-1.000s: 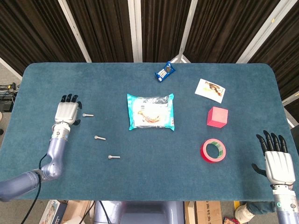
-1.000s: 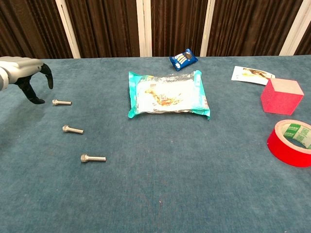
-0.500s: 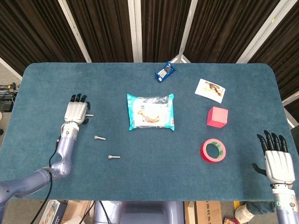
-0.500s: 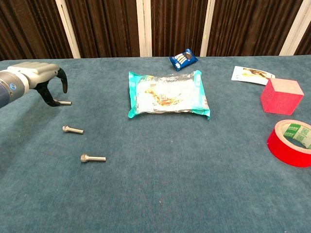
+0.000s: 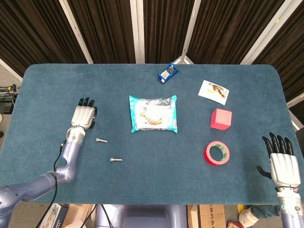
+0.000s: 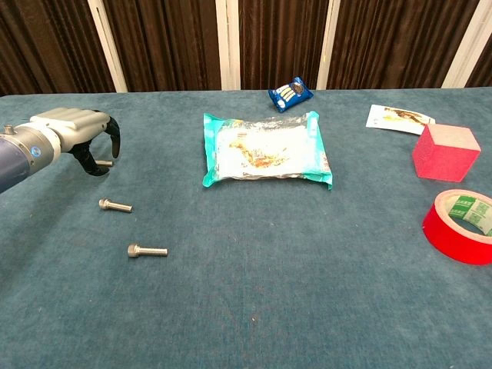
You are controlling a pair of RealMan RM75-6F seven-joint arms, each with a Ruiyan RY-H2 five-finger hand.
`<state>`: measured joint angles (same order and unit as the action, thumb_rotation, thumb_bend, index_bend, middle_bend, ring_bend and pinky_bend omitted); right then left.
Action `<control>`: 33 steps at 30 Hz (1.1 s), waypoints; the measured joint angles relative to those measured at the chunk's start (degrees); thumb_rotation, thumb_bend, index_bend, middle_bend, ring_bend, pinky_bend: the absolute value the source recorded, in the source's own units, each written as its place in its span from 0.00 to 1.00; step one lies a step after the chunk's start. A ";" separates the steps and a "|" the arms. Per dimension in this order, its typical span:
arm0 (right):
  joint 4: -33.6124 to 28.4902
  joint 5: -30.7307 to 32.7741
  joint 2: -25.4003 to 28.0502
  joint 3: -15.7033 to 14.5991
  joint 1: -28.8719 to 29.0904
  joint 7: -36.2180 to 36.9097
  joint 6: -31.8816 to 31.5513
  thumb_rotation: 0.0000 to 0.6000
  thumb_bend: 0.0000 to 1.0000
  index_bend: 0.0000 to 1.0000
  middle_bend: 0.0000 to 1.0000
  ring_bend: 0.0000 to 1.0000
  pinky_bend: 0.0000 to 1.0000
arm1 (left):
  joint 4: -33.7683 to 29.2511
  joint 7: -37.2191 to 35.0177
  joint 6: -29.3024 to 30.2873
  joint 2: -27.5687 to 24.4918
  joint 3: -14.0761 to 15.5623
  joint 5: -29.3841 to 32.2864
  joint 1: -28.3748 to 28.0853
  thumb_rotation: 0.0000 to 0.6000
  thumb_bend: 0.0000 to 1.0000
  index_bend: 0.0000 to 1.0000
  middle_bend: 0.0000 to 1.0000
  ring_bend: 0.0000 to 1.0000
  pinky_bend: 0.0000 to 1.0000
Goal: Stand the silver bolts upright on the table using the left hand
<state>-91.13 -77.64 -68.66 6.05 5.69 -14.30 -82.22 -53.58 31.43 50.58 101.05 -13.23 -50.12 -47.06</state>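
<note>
Three silver bolts lie flat on the blue table (image 5: 57, 80). My left hand (image 5: 84, 115) hovers over the farthest bolt (image 6: 105, 163). Its fingers curve down around that bolt, which still lies on the cloth. Only the bolt's tip shows in the chest view, beneath my left hand (image 6: 86, 132), and the head view hides nearly all of the bolt. The middle bolt (image 5: 100, 140) (image 6: 114, 204) and the near bolt (image 5: 115, 160) (image 6: 147, 250) lie free, nearer the front edge. My right hand (image 5: 283, 164) hovers at the front right corner with its fingers apart and empty.
A teal snack pack (image 5: 153, 113) lies mid-table, right of the bolts. A small blue packet (image 5: 167, 72) sits at the back. To the right are a printed card (image 5: 213, 91), a red cube (image 5: 221, 118) and a red tape roll (image 5: 217, 153).
My left hand has moved rightward from beside the farthest bolt to above it, covering nearly all of it in the head view. The bolts and the right hand have stayed put.
</note>
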 measured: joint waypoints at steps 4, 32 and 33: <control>-0.03 0.03 0.00 0.05 -0.04 0.11 -0.12 1.00 0.15 0.15 0.06 0.02 0.00 | 1.10 0.85 0.72 0.86 0.34 -0.41 -0.03 1.00 0.50 0.47 0.12 0.00 0.04; 0.17 0.07 -0.90 0.10 -0.08 -0.38 -0.62 1.00 0.15 0.15 0.06 0.02 0.00 | 3.37 6.29 2.64 3.43 -0.34 0.96 0.35 1.00 0.49 0.48 0.12 0.00 0.03; 0.17 0.06 -0.92 0.09 -0.09 -0.41 -0.64 1.00 0.15 0.15 0.06 0.02 0.00 | 3.15 6.10 2.83 3.33 -0.39 0.72 0.41 1.00 0.49 0.49 0.12 0.00 0.03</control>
<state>-90.96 -77.58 -69.58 6.14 5.60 -14.71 -82.86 -50.43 37.53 53.41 104.38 -13.62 -49.40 -46.65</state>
